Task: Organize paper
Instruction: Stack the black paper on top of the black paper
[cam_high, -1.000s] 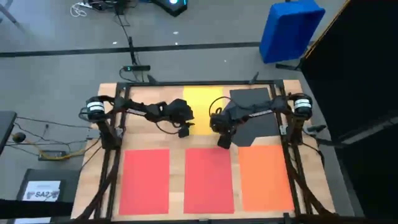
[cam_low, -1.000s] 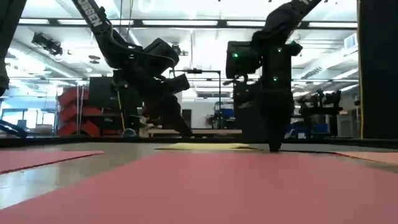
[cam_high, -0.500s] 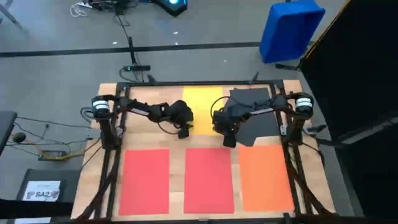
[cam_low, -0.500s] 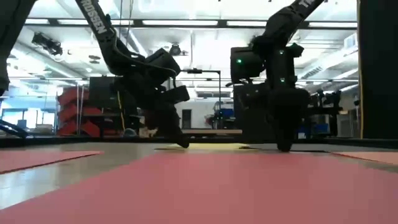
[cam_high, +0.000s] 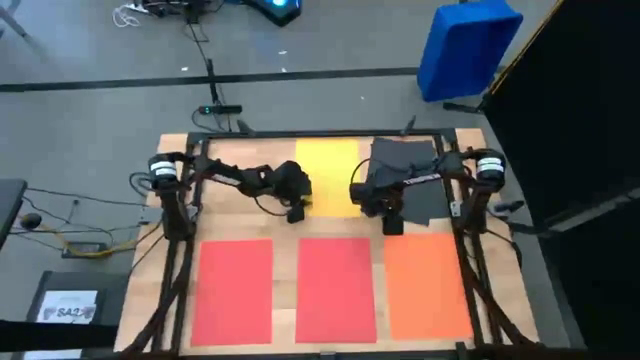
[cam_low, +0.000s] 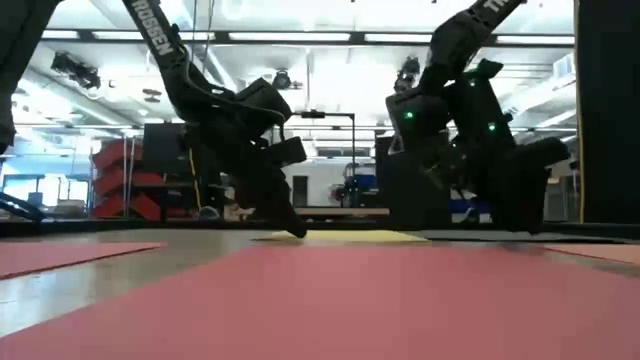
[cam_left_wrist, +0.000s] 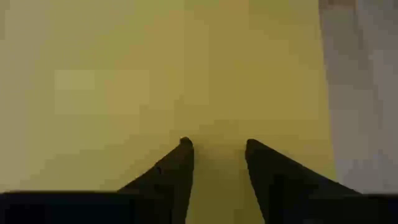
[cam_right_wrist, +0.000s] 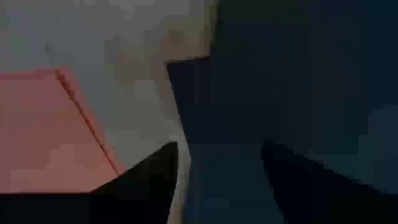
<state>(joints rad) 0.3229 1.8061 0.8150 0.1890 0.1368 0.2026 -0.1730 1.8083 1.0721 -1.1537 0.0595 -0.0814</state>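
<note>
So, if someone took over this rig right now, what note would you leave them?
Left gripper: open, fingers apart, tips down on the yellow sheet near its left front corner.
Right gripper: open, over the front edge of the black sheet, close to the orange sheet.
Paper: two red sheets and the orange one lie flat in a neat front row. Yellow and black are at the back; black sits slightly crooked.
Done: front row looks tidy.
Left: probably squaring the black sheet, and perhaps the yellow one, into a matching back row. Nothing is gripped.
</note>
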